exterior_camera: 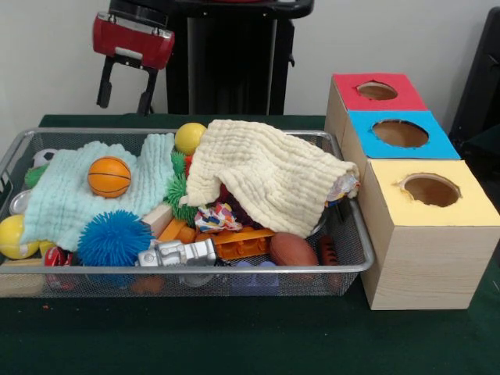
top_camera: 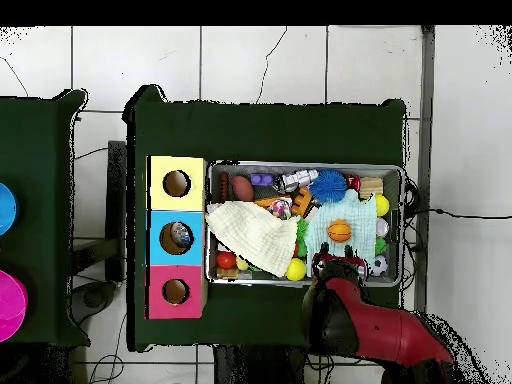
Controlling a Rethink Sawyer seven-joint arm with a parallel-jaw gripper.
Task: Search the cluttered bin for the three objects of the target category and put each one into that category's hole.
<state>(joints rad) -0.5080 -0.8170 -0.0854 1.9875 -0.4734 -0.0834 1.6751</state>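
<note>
My gripper (exterior_camera: 126,87) hangs open and empty above the bin's far left edge; in the overhead view the gripper (top_camera: 339,265) sits over the bin's rim. The wire mesh bin (exterior_camera: 353,269) holds an orange basketball (exterior_camera: 109,176) on a mint cloth (exterior_camera: 66,199), a yellow ball (exterior_camera: 190,137), a blue spiky ball (exterior_camera: 115,238), a brown football (exterior_camera: 293,248) and a silver robot toy (exterior_camera: 178,252). A cream cloth (exterior_camera: 266,176) covers the middle items. Beside the bin stand the red-topped box (exterior_camera: 344,84), blue-topped box (exterior_camera: 363,141) and yellow-topped box (exterior_camera: 391,195), each with a round hole.
A green spiky ball (exterior_camera: 180,194), an orange toy (exterior_camera: 242,241), a wooden block (exterior_camera: 160,219) and another yellow ball (exterior_camera: 11,234) crowd the bin. Something small lies inside the blue box's hole (top_camera: 178,236). A red ball (top_camera: 226,261) lies near the cream cloth (top_camera: 255,235).
</note>
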